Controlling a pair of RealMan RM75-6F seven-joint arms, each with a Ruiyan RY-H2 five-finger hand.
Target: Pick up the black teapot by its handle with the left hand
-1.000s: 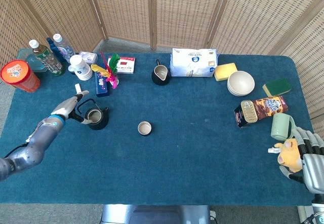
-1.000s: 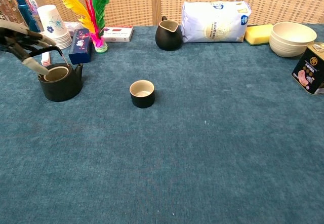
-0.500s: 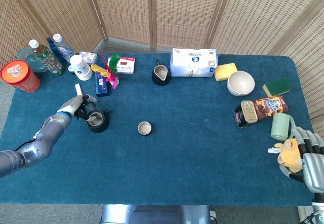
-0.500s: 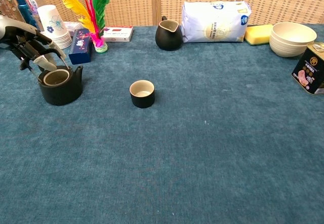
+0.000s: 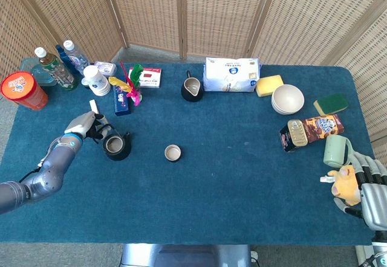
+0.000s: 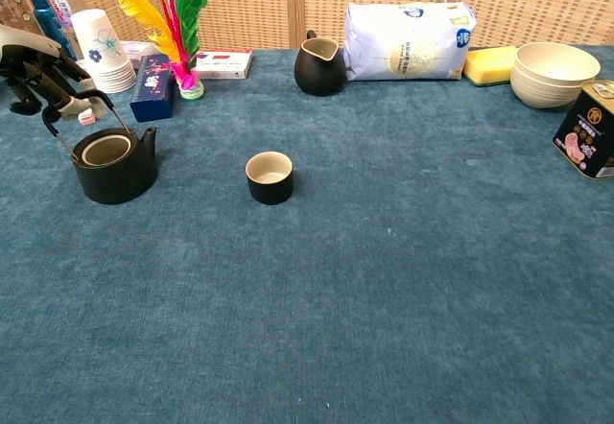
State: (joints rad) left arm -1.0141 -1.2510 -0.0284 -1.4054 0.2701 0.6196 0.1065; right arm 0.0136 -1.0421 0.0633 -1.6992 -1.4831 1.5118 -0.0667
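Observation:
The black teapot (image 5: pixel 116 147) (image 6: pixel 114 163) stands at the left of the blue table, its thin wire handle (image 6: pixel 70 113) swung up and to the left. My left hand (image 5: pixel 83 124) (image 6: pixel 40 64) has its fingers curled around the top of that handle, just left of and above the pot. The pot's base rests on the cloth. At the table's near right corner hovers my right hand (image 5: pixel 370 189) with fingers stretched out, a yellow soft toy (image 5: pixel 346 182) lying near it.
A small black cup (image 5: pixel 173 153) (image 6: pixel 270 176) sits right of the teapot. Behind the pot are a blue box (image 6: pixel 153 87), a feather shuttlecock (image 6: pixel 176 23), paper cups (image 6: pixel 100 50) and bottles (image 5: pixel 55 67). A dark pitcher (image 6: pixel 319 65) and white bag (image 6: pixel 402 27) stand at the back.
My left hand shifted slightly and closed its fingers around the wire handle. The teapot shifted slightly toward me. The right hand has not moved.

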